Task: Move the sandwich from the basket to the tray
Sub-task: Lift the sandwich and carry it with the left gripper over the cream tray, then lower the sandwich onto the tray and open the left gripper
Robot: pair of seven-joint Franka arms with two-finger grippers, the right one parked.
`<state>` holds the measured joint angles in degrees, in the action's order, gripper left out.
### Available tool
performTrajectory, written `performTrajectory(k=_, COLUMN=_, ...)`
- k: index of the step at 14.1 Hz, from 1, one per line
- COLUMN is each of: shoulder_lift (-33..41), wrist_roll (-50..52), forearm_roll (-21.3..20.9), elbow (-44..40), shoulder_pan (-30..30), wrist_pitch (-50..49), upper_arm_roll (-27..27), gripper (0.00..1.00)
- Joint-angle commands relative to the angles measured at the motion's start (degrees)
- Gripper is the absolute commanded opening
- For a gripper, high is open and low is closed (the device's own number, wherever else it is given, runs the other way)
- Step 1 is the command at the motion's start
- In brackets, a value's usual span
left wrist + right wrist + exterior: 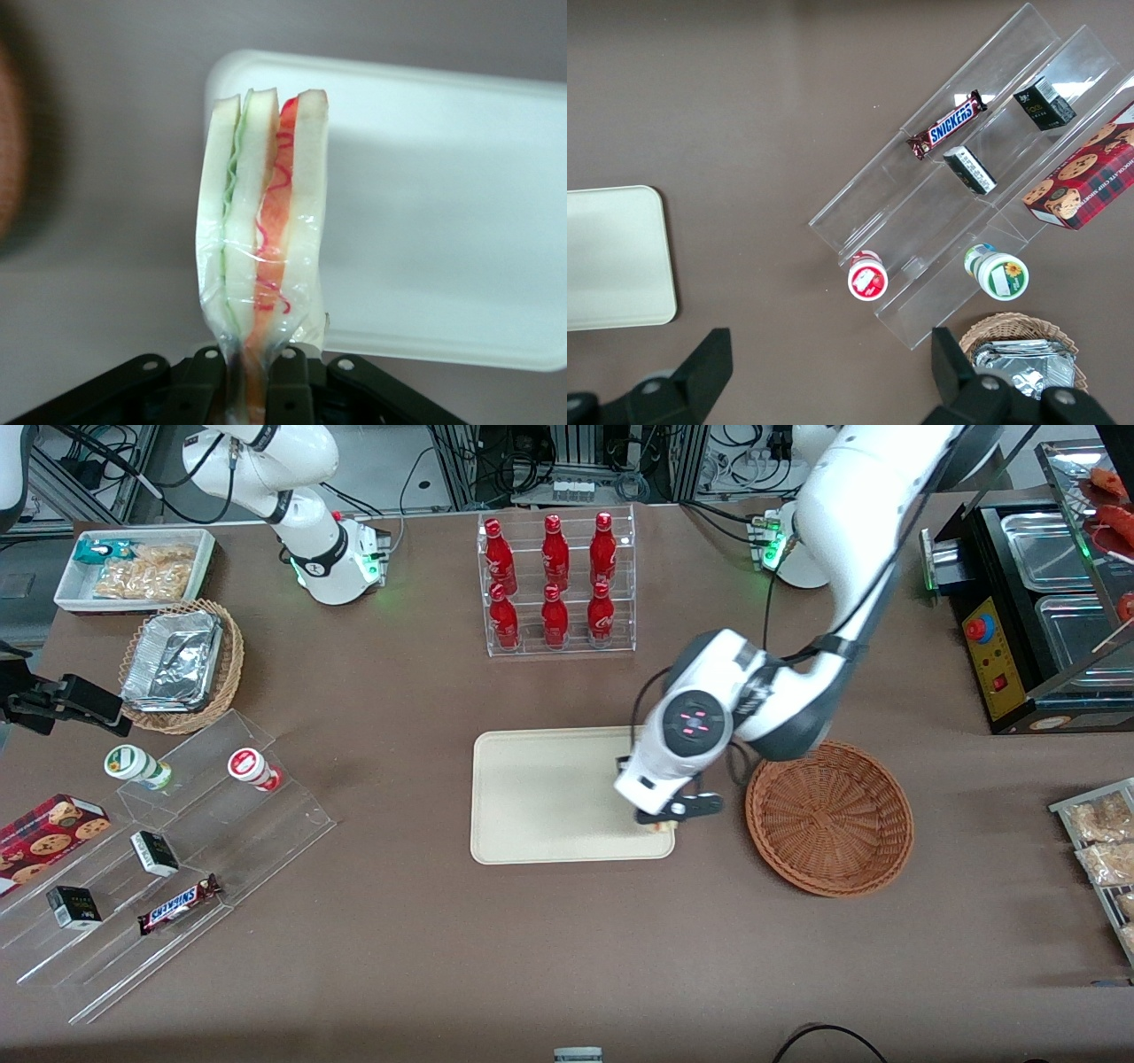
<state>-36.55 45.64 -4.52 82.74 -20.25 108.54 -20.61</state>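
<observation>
The sandwich [261, 221] is pinched at its wrapped narrow end between the fingers [288, 390] of the gripper [248, 394], and its layers of white bread, green and pink-red filling are seen standing on edge in the wrist view. In the front view the gripper [666, 812] is held above the corner of the tray [549, 797] that lies nearest the front camera and the basket [830, 818]; only a small pale bit of the sandwich [660, 827] is visible under it there. The basket is seen on the brown table [532, 957] just beside the tray, toward the working arm's end, with nothing in it. Farther from the front camera than the tray, a clear rack of red bottles [556, 580] is found. Toward the parked arm's end, a clear stepped stand [168, 868] with a Snickers bar [179, 904] is placed.
</observation>
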Motion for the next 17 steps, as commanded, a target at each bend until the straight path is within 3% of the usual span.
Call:
performTrajectory(k=1, shoulder_lift=-5.4, wrist_roll=2.3, forearm_roll=-1.4, elbow=-3.9, shoulder_pan=-5.9, wrist_pitch=3.0, upper_arm_roll=1.0, gripper=0.12)
performTrajectory(k=8, shoulder_lift=-13.2, wrist_roll=2.4, forearm_roll=-1.5, elbow=-10.7, shoulder_pan=-10.2, wrist_pitch=3.5, upper_arm_roll=1.1, gripper=0.16)
performTrajectory(k=9, shoulder_lift=-13.8, wrist_roll=2.5, forearm_roll=-1.5, elbow=-11.5, shoulder_pan=-10.2, wrist_pitch=3.4, upper_arm_roll=1.1, gripper=0.25)
performTrajectory(k=11, shoulder_lift=-13.5, wrist_roll=2.6, forearm_roll=-1.5, elbow=-11.6, shoulder_pan=-10.2, wrist_pitch=3.2, upper_arm_roll=1.1, gripper=0.57)
performTrajectory(k=12, shoulder_lift=-13.4, wrist_roll=2.6, forearm_roll=-1.6, elbow=-11.6, shoulder_pan=-10.1, wrist_pitch=3.2, upper_arm_roll=1.2, gripper=0.67)
performTrajectory(k=13, shoulder_lift=-13.2, wrist_roll=2.5, forearm_roll=-2.1, elbow=-11.6, shoulder_pan=-10.1, wrist_pitch=3.1, upper_arm_roll=1.3, gripper=1.0)
performTrajectory(k=15, shoulder_lift=-12.2, wrist_roll=2.7, forearm_roll=-6.0, elbow=-11.7, shoulder_pan=-10.1, wrist_pitch=2.9, upper_arm_roll=1.3, gripper=1.0)
performTrajectory(k=17, shoulder_lift=-9.9, wrist_roll=2.7, forearm_roll=-7.3, elbow=-11.6, shoulder_pan=-9.8, wrist_pitch=2.3, upper_arm_roll=1.4, gripper=1.0)
